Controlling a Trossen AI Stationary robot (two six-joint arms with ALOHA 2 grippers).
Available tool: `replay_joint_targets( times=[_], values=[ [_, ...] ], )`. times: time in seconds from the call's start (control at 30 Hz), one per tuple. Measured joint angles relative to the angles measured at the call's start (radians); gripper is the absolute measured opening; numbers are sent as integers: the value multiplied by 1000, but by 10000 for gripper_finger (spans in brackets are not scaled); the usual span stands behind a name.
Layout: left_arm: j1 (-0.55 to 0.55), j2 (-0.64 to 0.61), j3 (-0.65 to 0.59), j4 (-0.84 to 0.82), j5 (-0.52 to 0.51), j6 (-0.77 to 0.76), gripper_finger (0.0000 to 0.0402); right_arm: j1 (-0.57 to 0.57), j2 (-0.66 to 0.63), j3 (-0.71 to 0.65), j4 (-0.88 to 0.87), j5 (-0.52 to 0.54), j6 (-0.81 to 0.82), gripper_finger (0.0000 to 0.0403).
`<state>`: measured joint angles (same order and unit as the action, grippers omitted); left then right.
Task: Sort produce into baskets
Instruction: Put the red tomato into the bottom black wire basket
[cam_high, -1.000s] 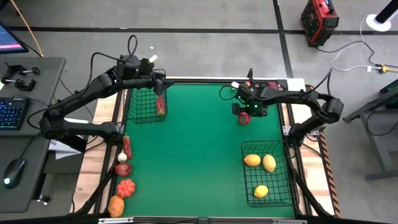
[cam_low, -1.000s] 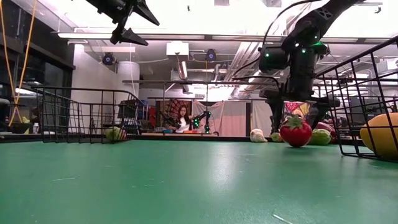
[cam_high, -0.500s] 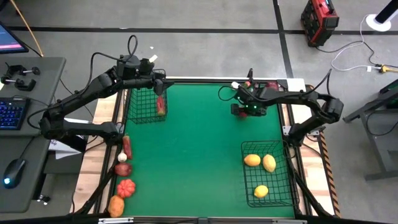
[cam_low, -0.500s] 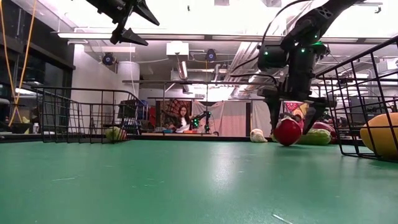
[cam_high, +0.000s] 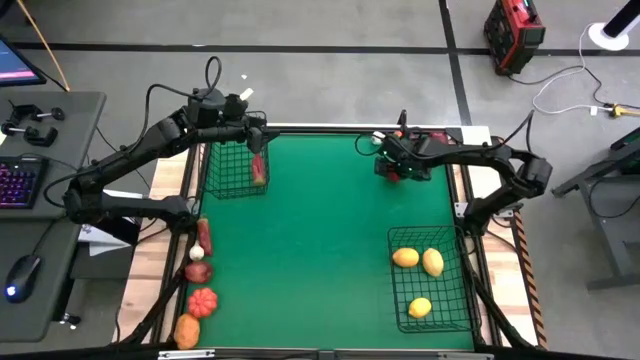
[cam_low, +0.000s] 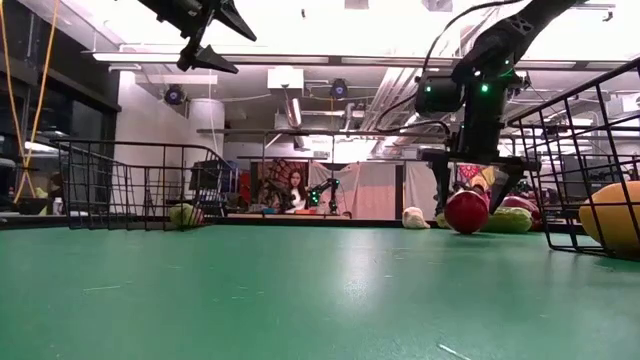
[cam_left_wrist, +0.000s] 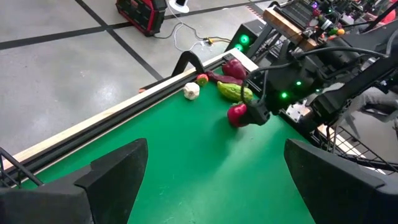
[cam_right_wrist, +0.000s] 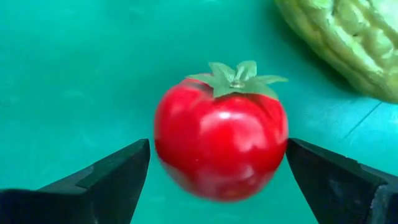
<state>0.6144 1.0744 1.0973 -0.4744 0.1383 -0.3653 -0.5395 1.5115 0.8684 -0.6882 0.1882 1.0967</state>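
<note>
From above, the green table (cam_high: 320, 240) has the right gripper (cam_high: 392, 168) near its far edge, over a red tomato (cam_high: 393, 172). Low view: spread fingers straddle it, not yet clamping. Right wrist view agrees, probably lining up a grasp. The left gripper (cam_high: 256, 150) hangs released above the smaller basket (cam_high: 232, 170).

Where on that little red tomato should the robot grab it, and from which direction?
Across its round middle, coming straight down from above. The tomato sits on the green table with its leafy stem cap tipped to the side, so its widest sides are free. The right tool already straddles it there, fingers open on either side, clear of the bumpy green vegetable.
</note>
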Motion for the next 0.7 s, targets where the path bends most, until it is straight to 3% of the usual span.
replay_joint_targets(
  times=[0.43,0.7],
  values=[
    [0,0,0,-1,1,0,367,-36,141,0,179,-5,-40,369],
    [0,0,0,-1,1,-1,367,-37,173,2,223,49,-20,369]
  ],
)
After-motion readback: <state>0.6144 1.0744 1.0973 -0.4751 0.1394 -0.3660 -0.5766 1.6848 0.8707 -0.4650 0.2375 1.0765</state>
